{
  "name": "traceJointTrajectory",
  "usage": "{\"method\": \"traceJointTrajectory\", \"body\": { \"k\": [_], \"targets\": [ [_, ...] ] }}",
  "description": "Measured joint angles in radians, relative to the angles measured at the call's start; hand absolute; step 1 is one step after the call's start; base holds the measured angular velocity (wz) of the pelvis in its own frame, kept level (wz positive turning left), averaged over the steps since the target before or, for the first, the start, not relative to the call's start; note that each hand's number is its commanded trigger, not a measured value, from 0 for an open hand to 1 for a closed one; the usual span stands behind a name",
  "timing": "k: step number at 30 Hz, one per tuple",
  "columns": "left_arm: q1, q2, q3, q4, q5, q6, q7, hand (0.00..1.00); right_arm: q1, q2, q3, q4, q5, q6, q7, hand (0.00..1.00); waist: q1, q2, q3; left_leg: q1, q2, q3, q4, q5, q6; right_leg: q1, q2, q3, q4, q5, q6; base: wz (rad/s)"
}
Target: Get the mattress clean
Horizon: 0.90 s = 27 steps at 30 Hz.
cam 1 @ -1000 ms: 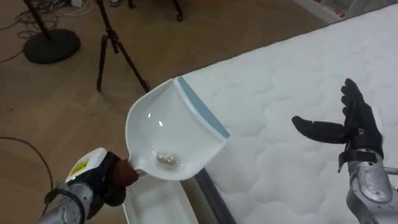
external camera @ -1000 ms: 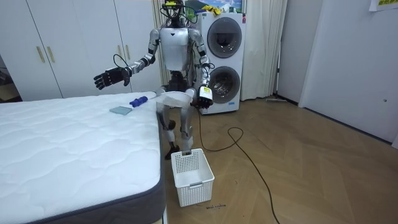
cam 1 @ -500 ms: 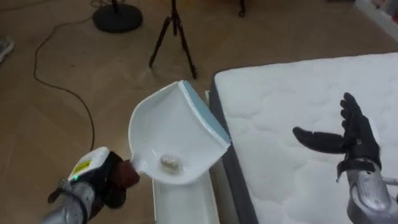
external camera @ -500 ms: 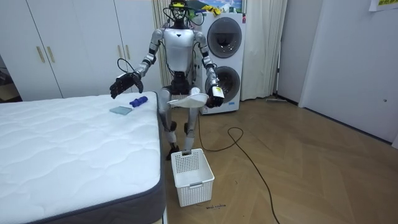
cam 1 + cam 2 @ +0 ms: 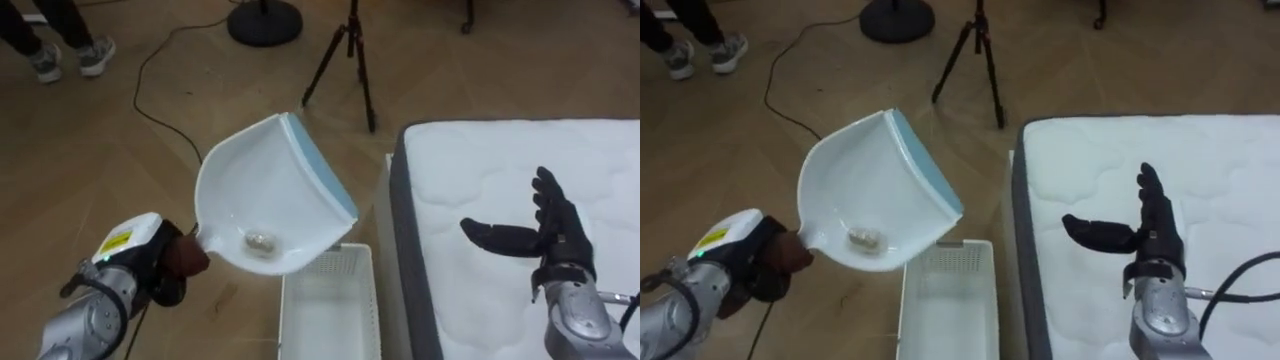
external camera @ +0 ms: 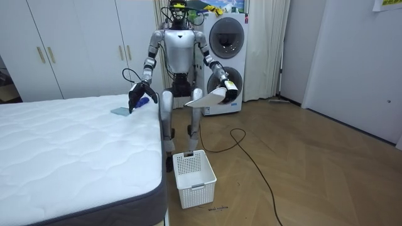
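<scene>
Currently the robot stands at the corner of the bed, next to the basket on the floor. The left hand has its fingers clamped on the handle of the dustpan. The pan is tilted with its lip up, and its bowl hangs to the left of the basket. One pale scrap lies in the bowl. The right hand hovers over the mattress edge, fingers apart and straight, holding nothing.

Status: collection appears done, since the scrap is off the bed. Remaining: tip the pan so the scrap falls into the basket. A flat grey pad also lies on the mattress and probably needs removal.
</scene>
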Motion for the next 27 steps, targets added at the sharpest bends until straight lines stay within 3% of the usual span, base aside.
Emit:
{"method": "traceJointTrajectory", "body": {
  "k": [2, 6, 13, 17, 22, 24, 27],
  "targets": [
    [-0.019, 0.007, 0.000, -0.004, 0.016, -0.009, -0.004, 1.00, -0.002, -0.001, 0.000, 0.000, 0.000, 0.000, -0.002, 0.00, -0.003, 0.004, -0.0019, -0.013, 0.007, -0.001, 0.000, 0.002, -0.006, 0.006, 0.007, -0.023, -0.020, -0.004, -0.004, 0.32],
    [-0.047, 0.008, -0.004, -0.004, 0.048, -0.008, -0.004, 1.00, -0.007, -0.002, -0.001, -0.002, 0.005, 0.000, -0.005, 0.00, -0.004, 0.011, 0.0006, -0.030, 0.037, 0.047, -0.002, -0.005, -0.006, 0.009, 0.029, -0.031, -0.047, 0.004, -0.007, 0.20],
    [-0.056, 0.022, -0.015, 0.017, 0.086, -0.005, -0.003, 1.00, -0.046, 0.000, 0.001, 0.000, 0.009, -0.001, -0.001, 0.00, -0.001, 0.023, 0.0087, -0.031, 0.033, 0.046, -0.022, -0.013, -0.001, -0.007, 0.030, -0.003, -0.045, 0.003, -0.005, 0.00],
    [-0.089, 0.042, -0.016, 0.080, 0.126, -0.014, -0.003, 1.00, -0.088, 0.000, 0.004, 0.047, 0.002, -0.022, -0.002, 0.00, -0.003, 0.042, 0.0190, -0.065, 0.033, 0.046, -0.019, -0.012, -0.002, -0.039, 0.032, 0.005, -0.044, 0.003, -0.005, 0.00],
    [-0.100, 0.074, -0.034, 0.100, 0.158, -0.013, -0.003, 1.00, -0.123, -0.001, 0.009, 0.129, -0.036, -0.027, 0.004, 0.00, -0.005, 0.056, 0.0211, -0.116, 0.034, 0.047, 0.000, -0.011, -0.003, -0.091, 0.031, 0.005, -0.029, 0.001, -0.005, 0.00],
    [-0.122, 0.083, -0.057, 0.113, 0.173, -0.015, -0.002, 1.00, -0.152, -0.001, 0.009, 0.156, -0.038, -0.036, 0.005, 0.00, -0.009, 0.065, 0.0259, -0.139, 0.032, 0.050, 0.013, -0.011, -0.002, -0.122, 0.023, 0.007, -0.003, -0.001, -0.005, 0.00],
    [-0.161, 0.088, -0.116, 0.166, 0.173, -0.023, 0.002, 1.00, -0.186, -0.001, 0.023, 0.211, -0.039, -0.063, 0.005, 0.00, -0.015, 0.066, 0.0263, -0.150, 0.014, 0.067, 0.014, -0.010, -0.001, -0.165, -0.007, 0.008, 0.066, -0.032, -0.002, -0.02]
  ]
}}
